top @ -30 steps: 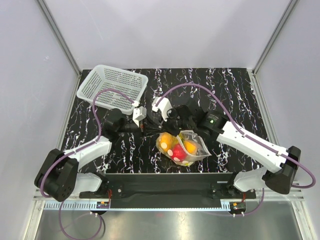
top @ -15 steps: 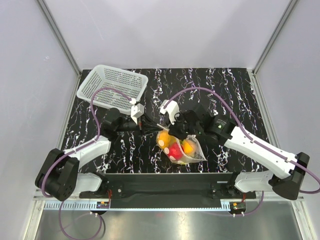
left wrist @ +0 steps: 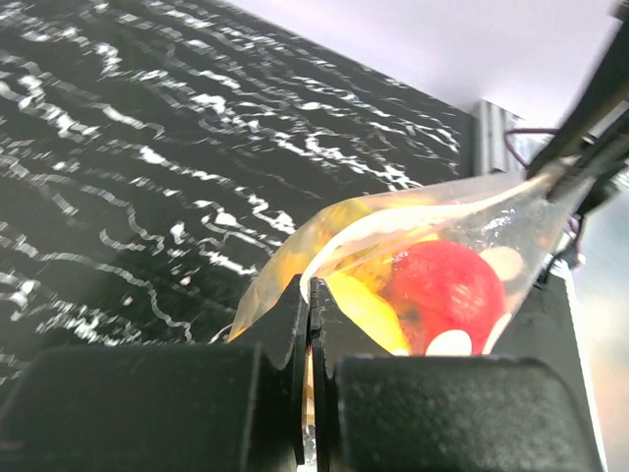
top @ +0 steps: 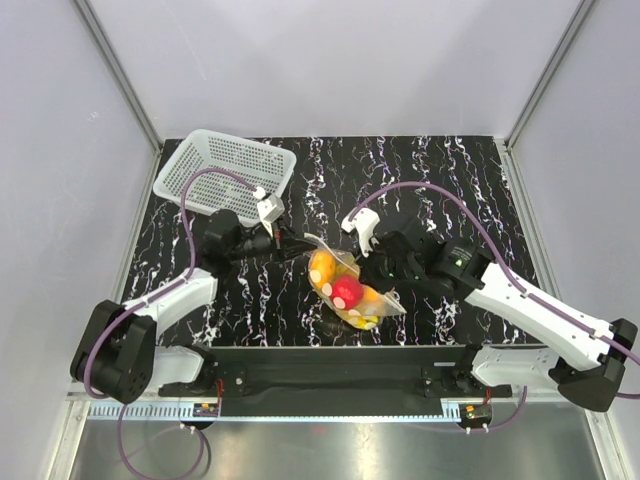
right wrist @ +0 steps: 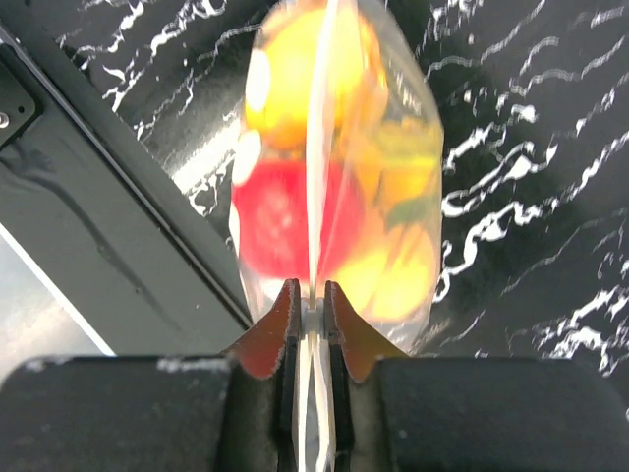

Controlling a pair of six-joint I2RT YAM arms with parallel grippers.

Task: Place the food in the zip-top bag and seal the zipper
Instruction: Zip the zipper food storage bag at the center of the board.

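The zip-top bag (top: 348, 288) hangs above the black marbled table, stretched between my two grippers. Through the clear plastic I see the food: a red fruit (top: 347, 291), an orange fruit (top: 321, 268) and yellow pieces (top: 366, 307). My left gripper (top: 293, 243) is shut on the bag's upper-left corner, its jaws pinching the plastic edge (left wrist: 316, 285) beside the orange fruit. My right gripper (top: 375, 274) is shut on the zipper (right wrist: 320, 147), which runs straight away from its jaws (right wrist: 313, 300) over the red fruit (right wrist: 278, 221) and the orange fruit (right wrist: 285, 88).
A white perforated basket (top: 225, 174) stands at the back left of the table. The black base rail (top: 340, 362) runs along the near edge just below the bag. Purple cables loop over both arms.
My right gripper has slid rightward along the bag's mouth edge, away from the left gripper. The bag has swung and stretched out between them. The left gripper shifted slightly up and left.
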